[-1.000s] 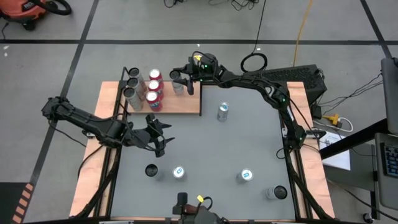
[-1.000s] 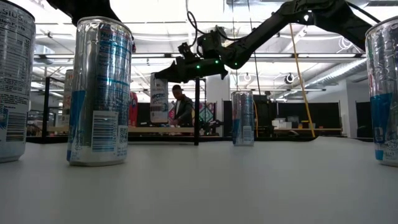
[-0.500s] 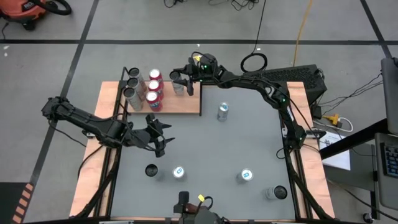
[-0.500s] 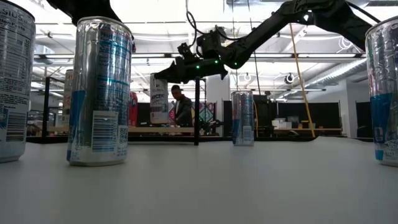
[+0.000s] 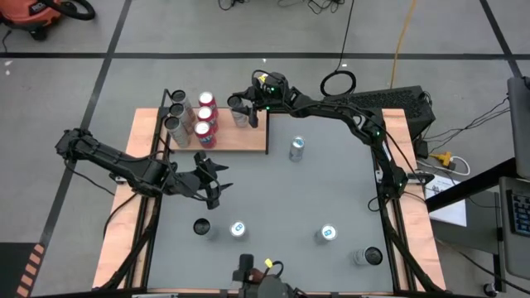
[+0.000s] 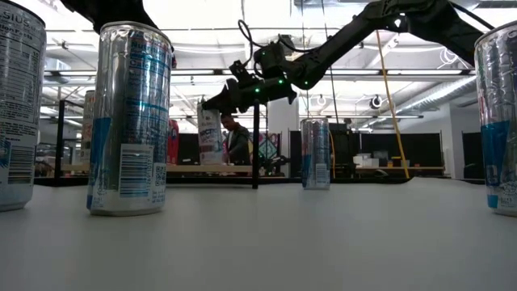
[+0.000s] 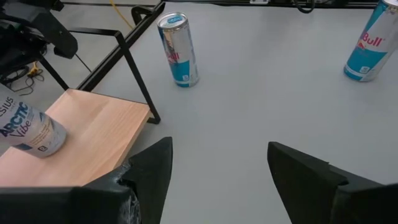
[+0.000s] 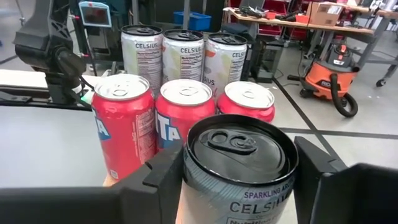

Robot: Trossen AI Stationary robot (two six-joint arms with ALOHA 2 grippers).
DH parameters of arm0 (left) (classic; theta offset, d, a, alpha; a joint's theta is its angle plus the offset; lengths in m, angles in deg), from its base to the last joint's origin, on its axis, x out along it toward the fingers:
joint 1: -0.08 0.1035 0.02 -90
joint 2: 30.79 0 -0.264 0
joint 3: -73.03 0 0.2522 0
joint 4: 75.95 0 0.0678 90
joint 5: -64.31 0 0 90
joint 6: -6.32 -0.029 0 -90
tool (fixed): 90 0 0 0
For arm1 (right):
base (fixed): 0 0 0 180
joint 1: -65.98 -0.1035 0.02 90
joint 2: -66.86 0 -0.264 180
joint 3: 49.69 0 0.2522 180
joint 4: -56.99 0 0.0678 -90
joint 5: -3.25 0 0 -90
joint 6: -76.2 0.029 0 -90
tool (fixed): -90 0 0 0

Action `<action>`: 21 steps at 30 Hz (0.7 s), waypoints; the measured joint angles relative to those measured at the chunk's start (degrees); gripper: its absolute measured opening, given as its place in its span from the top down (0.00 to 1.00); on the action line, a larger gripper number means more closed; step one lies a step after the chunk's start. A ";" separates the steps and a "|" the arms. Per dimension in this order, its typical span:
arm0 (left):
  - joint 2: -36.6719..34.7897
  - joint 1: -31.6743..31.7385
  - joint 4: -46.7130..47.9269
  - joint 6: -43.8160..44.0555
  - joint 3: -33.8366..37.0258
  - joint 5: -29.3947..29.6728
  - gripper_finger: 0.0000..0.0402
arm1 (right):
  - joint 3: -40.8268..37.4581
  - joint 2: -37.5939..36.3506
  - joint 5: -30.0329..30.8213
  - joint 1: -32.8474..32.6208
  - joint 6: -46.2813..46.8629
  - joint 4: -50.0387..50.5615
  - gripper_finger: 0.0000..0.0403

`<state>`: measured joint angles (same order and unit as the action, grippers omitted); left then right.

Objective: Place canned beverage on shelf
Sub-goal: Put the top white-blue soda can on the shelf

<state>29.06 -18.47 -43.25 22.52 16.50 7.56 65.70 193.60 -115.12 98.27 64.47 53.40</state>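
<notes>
Right gripper [image 5: 239, 110] clamped on the Celsius can [image 8: 239, 168], fingers on either side of the body just under the rim, as seen in the right wrist view. Held low over the shelf [image 5: 240, 137], near its far right corner, beside the right-hand post; whether the base already touches the board cannot be told from the low view, where the can [image 6: 210, 136] hangs close above it. Gripped high and from the side, probably to leave the base free for setting down and to keep clear of the standing cans. Long axis upright or very nearly so, black lid and tab facing up. Six cans [image 8: 182, 102] already grouped at the shelf's far left part, so this spot likely chosen to extend that cluster. Left gripper [image 7: 217, 174] spread wide, holding nothing, waiting over the tabletop [image 5: 331, 190] just off the shelf's near edge.
</notes>
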 joint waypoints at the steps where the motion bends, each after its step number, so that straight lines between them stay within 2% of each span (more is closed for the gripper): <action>1: 0.00 0.00 0.00 -0.01 0.00 -0.02 0.35 | 0.00 0.00 0.04 0.00 0.29 0.07 0.56; 10: 0.00 0.00 0.02 -0.01 0.00 -0.02 0.35 | 0.00 -0.17 0.01 0.68 3.52 1.46 0.40; 21: 0.00 0.00 0.05 0.05 0.00 -0.44 0.35 | 0.02 -1.66 -0.11 1.02 5.67 9.08 0.38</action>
<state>29.06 -18.47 -43.21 22.57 16.50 7.12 65.72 191.93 -115.23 99.29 70.14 62.47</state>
